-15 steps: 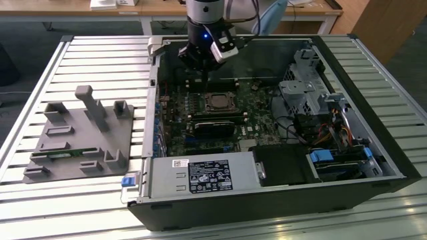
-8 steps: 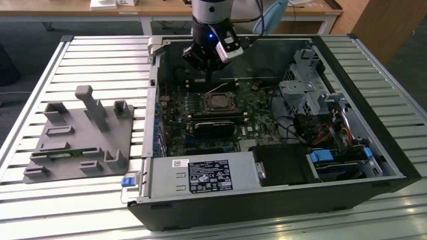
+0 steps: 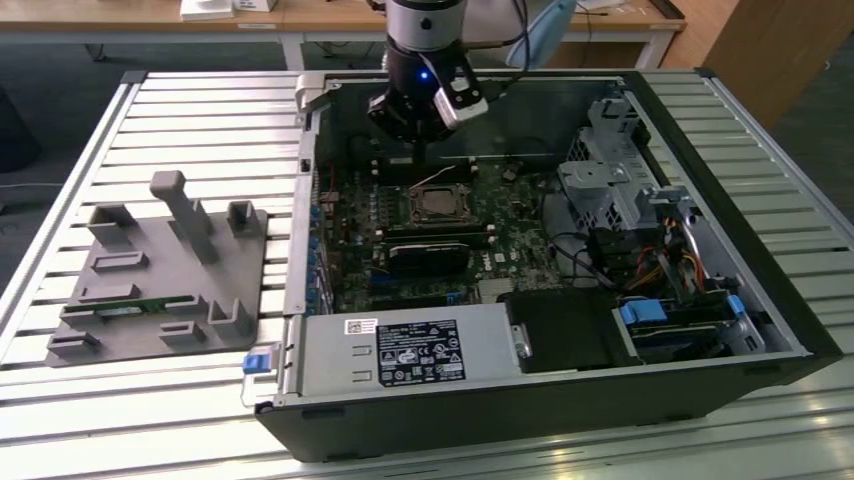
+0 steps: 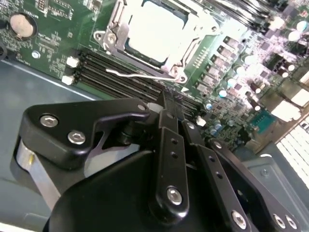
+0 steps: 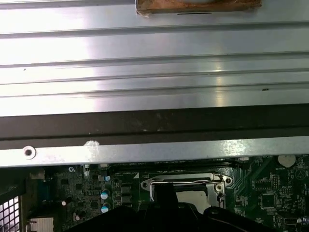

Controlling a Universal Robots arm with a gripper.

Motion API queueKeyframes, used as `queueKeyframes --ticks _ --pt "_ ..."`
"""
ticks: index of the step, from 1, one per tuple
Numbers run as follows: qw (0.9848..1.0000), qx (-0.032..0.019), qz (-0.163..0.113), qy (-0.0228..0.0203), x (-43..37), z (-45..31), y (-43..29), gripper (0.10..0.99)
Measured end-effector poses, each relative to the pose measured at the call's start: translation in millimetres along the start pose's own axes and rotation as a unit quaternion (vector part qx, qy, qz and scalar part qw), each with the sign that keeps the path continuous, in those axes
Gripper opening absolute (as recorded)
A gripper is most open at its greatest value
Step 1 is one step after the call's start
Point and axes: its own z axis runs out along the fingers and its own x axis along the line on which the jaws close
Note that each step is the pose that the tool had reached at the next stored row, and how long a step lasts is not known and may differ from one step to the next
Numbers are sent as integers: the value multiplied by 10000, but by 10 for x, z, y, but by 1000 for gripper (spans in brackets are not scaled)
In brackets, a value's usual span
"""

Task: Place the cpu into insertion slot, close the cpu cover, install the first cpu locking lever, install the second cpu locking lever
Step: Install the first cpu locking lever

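Gripper (image 3: 423,163): black fingers drawn together at the tips with nothing between them. It hangs inside the open computer case (image 3: 747,330), low over the green board (image 3: 501,270), on the far side of the socket in the exterior view.
Chip (image 4: 154,29): lies flat in the socket with its pale metal top facing up.
Socket (image 3: 438,205): near the middle of the board, close below the fingertips.
Cover (image 4: 113,30): silver frame folded down around the chip, whose top shows through the cut-out.
Lever (image 4: 140,74): thin wire running beside the cover edge nearest the gripper, over the dark memory slots (image 4: 101,67).
Axis: the chip is square with no long side. Its edges sit parallel to the cover frame and, in the exterior view, to the case walls.
Second wrist view: shows the closed fingertips (image 4: 166,99) just beside the wire, and a coin battery (image 4: 21,25) well off to one side.
First wrist view: shows the ribbed metal table (image 5: 145,63) beyond the dark case wall, with the framed chip (image 5: 193,195) beside the gripper body.
Exterior view: shows a grey holder (image 3: 160,270) on the table, to the exterior view's left of the case and well apart from the gripper.
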Motion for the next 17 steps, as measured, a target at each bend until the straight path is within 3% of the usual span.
queueKeyframes --ticks 6,17 --pt "9999 0 -131 7 -41 60 2 122" --pt "9999 3 -132 7 -46 81 1 122"
